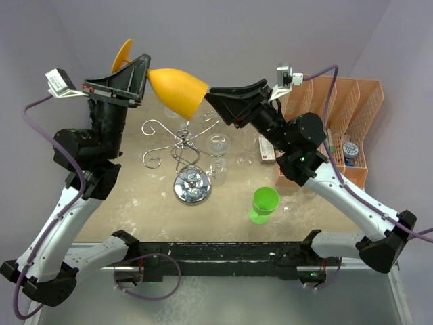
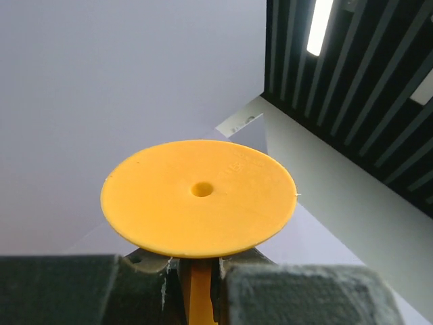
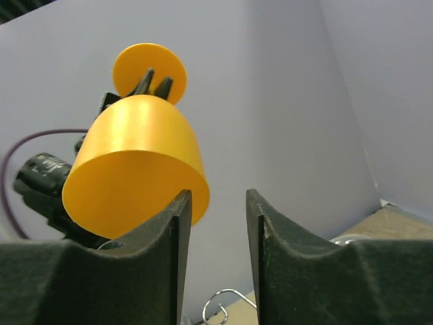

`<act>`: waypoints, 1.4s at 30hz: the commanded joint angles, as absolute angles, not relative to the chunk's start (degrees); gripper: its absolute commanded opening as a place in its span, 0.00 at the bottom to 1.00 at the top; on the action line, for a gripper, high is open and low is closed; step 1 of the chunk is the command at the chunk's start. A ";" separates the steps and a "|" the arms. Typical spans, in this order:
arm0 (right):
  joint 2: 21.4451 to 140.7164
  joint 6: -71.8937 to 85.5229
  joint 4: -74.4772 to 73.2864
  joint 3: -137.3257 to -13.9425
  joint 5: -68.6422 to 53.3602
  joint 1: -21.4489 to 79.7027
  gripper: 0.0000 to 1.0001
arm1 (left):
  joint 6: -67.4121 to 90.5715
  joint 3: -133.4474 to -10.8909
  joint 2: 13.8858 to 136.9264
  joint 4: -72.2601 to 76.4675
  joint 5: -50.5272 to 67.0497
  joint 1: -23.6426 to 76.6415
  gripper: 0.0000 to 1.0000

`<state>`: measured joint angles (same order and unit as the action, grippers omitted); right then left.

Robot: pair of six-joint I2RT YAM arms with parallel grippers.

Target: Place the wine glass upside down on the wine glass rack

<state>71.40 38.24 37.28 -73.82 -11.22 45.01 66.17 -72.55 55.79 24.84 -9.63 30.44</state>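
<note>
The orange plastic wine glass point(image 1: 177, 91) is held sideways in the air above the chrome wine glass rack point(image 1: 184, 139), its foot to the left and its bowl mouth to the right. My left gripper point(image 1: 141, 73) is shut on its stem. In the left wrist view the round foot point(image 2: 198, 196) stands just past the gripper point(image 2: 198, 271). My right gripper point(image 1: 215, 100) is open and empty, level with the bowl's rim. In the right wrist view the bowl point(image 3: 132, 162) lies behind the left finger, outside the gripper point(image 3: 218, 203). A rack scroll point(image 3: 226, 301) shows below.
The rack's mirrored disc base point(image 1: 193, 185) sits mid-table. Clear glasses point(image 1: 218, 143) stand to its right. A green cup point(image 1: 264, 204) stands nearer front right. A small box point(image 1: 266, 150) and the orange mesh file organiser point(image 1: 345, 115) are at the right back.
</note>
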 commanded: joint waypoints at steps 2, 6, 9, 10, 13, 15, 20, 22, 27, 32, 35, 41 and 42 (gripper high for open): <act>68.52 36.89 31.69 -77.48 -4.42 45.21 0.48 | 48.74 -81.22 54.44 11.98 -15.56 30.32 0.00; 67.71 36.11 27.39 -76.91 0.12 45.22 0.52 | 36.63 -86.63 55.36 2.02 -23.41 30.32 0.00; 67.67 36.12 25.09 -77.60 1.69 45.26 0.52 | 28.33 -88.01 55.17 -1.80 -29.01 30.32 0.00; 67.80 35.97 24.53 -77.99 1.70 45.25 0.53 | 25.35 -88.37 54.96 -2.88 -28.99 30.32 0.00; 68.66 35.95 23.00 -79.76 0.70 45.23 0.52 | 20.34 -90.40 54.81 -7.73 -29.14 30.32 0.00; 69.65 36.00 21.11 -81.56 -0.03 45.25 0.52 | 17.33 -90.76 54.27 -10.55 -30.08 30.37 0.00; 73.29 37.60 15.91 -88.54 -4.92 45.29 0.51 | 10.44 -88.63 50.70 -15.21 -36.57 30.32 0.00; 74.42 37.86 15.32 -89.91 -7.46 45.25 0.51 | 8.96 -86.00 48.49 -15.58 -38.09 30.32 0.00; 78.56 37.93 13.91 -94.81 -15.43 45.52 0.51 | 11.11 -77.42 42.91 -14.32 -34.63 30.32 0.00; 82.75 37.47 10.99 -100.39 -19.22 48.37 0.55 | 9.77 -69.88 38.24 -14.62 -37.33 30.32 0.00; 84.48 38.45 11.91 -101.01 -22.55 49.91 0.56 | 8.00 -66.62 35.51 -13.62 -36.90 30.32 0.00; 87.32 38.95 11.05 -103.60 -22.89 54.10 0.57 | 0.24 -59.91 30.23 -11.08 -27.33 30.32 0.00; 88.07 39.04 10.21 -104.53 -22.31 54.78 0.57 | -1.06 -58.86 29.49 -10.87 -25.39 30.32 0.00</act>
